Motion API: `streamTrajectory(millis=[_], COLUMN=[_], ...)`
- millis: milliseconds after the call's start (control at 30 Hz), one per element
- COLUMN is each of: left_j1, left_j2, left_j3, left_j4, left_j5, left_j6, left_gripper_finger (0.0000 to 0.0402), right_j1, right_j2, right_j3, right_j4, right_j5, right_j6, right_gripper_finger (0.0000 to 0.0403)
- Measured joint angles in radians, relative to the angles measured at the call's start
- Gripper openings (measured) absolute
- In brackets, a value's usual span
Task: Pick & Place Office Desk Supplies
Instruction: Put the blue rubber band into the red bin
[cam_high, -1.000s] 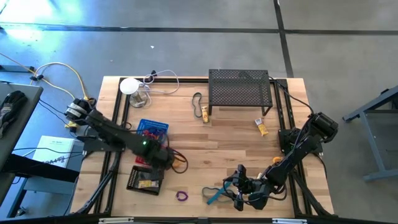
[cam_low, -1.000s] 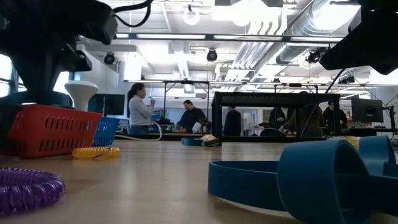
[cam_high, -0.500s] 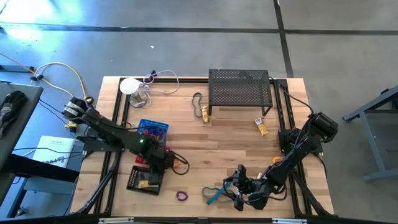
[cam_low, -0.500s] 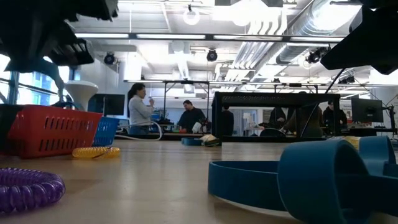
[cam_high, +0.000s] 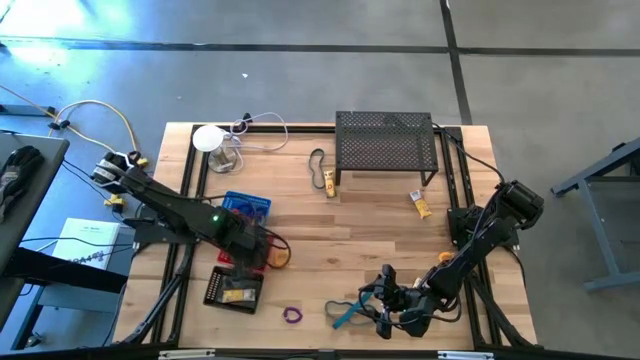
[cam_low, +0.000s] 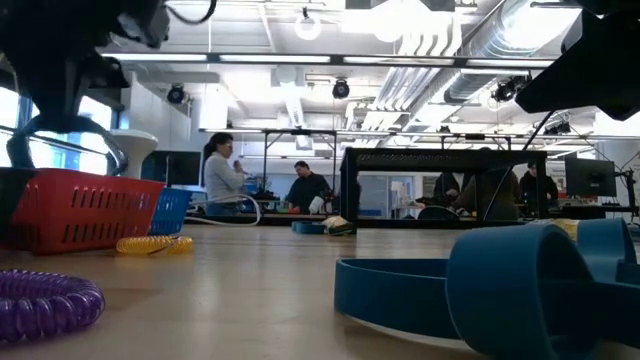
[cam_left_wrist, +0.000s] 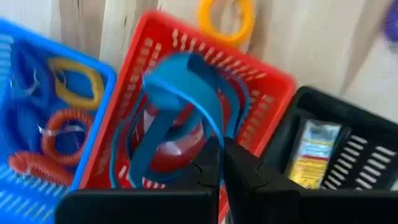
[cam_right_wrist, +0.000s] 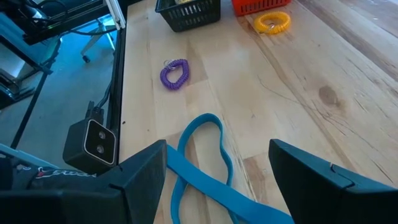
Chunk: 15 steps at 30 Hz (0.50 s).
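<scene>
No readable text, labels, brands or numbers in any view. The yellow-and-white packet in the black basket has some print on it, but it's too blurred to read. The white paper left of the desk carries dark lines of print, too small to make out.

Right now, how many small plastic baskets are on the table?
3, clustered on the left side: a blue slotted plastic basket farthest back, a red slotted plastic basket beneath the left tool, and a black slotted plastic basket nearest the front edge. None seems hidden.
</scene>
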Motion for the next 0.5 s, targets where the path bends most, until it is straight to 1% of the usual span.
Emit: streamTrajectory(millis=[233, 333, 500], left_j1=[-0.001, 0.004, 0.023], left_j2=[0.000, 0.000, 0.001], left_j3=[-0.084, -0.132, -0.200], left_j4=[0.021, 0.081, 0.204], left_j5=[0.023, 0.024, 0.067], left_j6=[-0.055, -0.042, 0.019], left_gripper_finger=[0.0001, 0.0001, 0.0001], right_j1=[0.002, 0.002, -0.001], right_j2=[0.000, 0.000, 0.000], right_j3=[0.000, 0.000, 0.000], right_j4=[0.000, 0.000, 0.000], right_j5=[0.000, 0.001, 0.002], right_j6=[0.000, 0.000, -0.001], right_gripper_finger=[0.0270, 0.0270, 0.0270])
